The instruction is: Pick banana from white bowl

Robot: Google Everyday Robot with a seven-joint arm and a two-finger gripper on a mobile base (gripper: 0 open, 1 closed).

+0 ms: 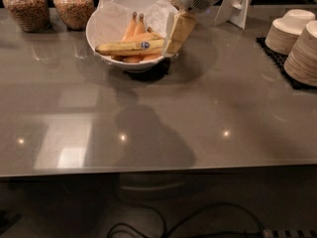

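The banana (130,47) is long and yellow with brown speckles and a blue sticker. It lies across the front of the white bowl (95,20), which is lined with crinkled white paper. Several shorter orange tapered pieces (133,28) lie behind it in the bowl. My gripper (173,37) reaches down from the upper right over the bowl's right rim. Its tip is at the banana's right end and hides that end.
Two glass jars (28,6) of brown grains stand at the back left. Stacks of small white bowls (294,38) sit on a black mat at the right. A white stand (238,4) is behind the bowl at the right. The grey table's front edge runs along the bottom.
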